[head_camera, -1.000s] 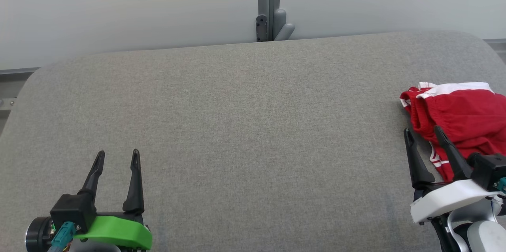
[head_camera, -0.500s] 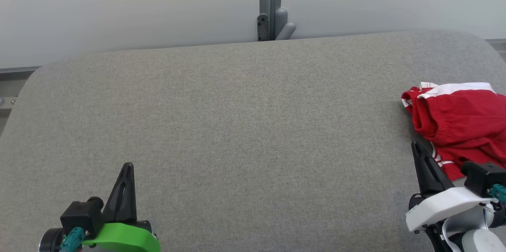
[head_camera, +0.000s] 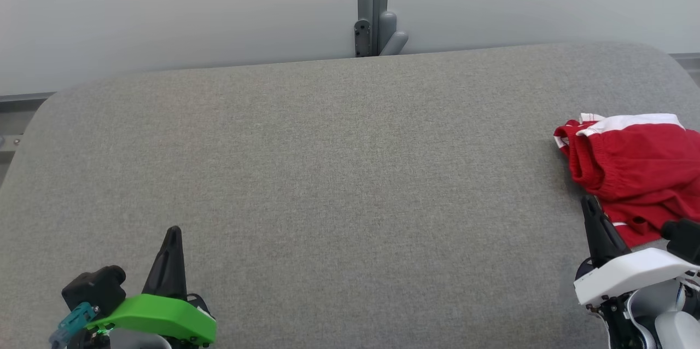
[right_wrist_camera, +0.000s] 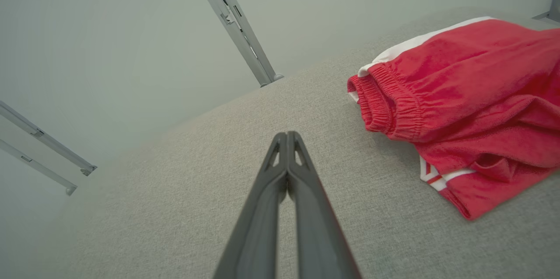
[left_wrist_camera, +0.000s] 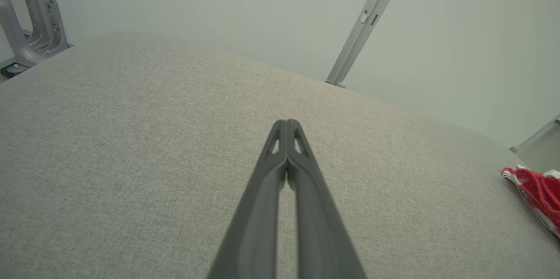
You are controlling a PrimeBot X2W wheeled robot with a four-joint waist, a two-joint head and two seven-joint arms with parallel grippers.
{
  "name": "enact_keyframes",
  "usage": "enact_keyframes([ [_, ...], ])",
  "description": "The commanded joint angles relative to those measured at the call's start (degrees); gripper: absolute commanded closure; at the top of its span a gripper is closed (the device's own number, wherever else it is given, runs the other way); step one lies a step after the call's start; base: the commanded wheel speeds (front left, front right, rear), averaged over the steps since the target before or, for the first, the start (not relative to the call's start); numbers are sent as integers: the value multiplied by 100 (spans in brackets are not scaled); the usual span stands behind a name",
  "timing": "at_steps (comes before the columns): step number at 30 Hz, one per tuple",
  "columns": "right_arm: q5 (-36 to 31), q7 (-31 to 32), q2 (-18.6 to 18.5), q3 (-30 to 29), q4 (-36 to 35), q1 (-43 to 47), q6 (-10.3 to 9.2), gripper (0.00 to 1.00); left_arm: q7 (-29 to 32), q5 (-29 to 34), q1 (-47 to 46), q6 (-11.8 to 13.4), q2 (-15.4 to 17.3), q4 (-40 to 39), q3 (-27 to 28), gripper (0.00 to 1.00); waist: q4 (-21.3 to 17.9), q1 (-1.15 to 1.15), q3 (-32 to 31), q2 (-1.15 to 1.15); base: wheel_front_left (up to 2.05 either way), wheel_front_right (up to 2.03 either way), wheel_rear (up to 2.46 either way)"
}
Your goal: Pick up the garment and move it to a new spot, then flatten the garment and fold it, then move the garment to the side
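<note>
Ahead, grey fabric surface (head_camera: pixel 328 174), pale wall (head_camera: pixel 164 10), red garment (head_camera: pixel 640 168), left end effector (head_camera: pixel 174 233), right end effector (head_camera: pixel 590 204), both closed

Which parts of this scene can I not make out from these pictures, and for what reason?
1. Head view: the garment runs off the right edge, so its full outline is unknown.
2. Right wrist view: the garment is cut off by the right edge again, and its lower layers are hidden under the top fold.
3. Left wrist view: the garment is a small red patch at the right edge, too small to read its folds.
4. Head view: the arm behind the right gripper is cut off by the bottom edge.
</note>
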Motion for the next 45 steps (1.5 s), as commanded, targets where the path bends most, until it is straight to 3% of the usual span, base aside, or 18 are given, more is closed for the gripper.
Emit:
enact_keyframes([
  [1, 229, 52, -24, -83, -23, -200, 0, 100, 18, -210, -211, -69, -2, -10, 107, 100, -1, 0, 0, 0, 0, 0, 0],
  [45, 3079, 852, 247, -791, 736, -730, 0, 100, 350, -2830, -693, -919, -750, 719, 804, 100, -44, 0, 3, 0, 0, 0, 0],
])
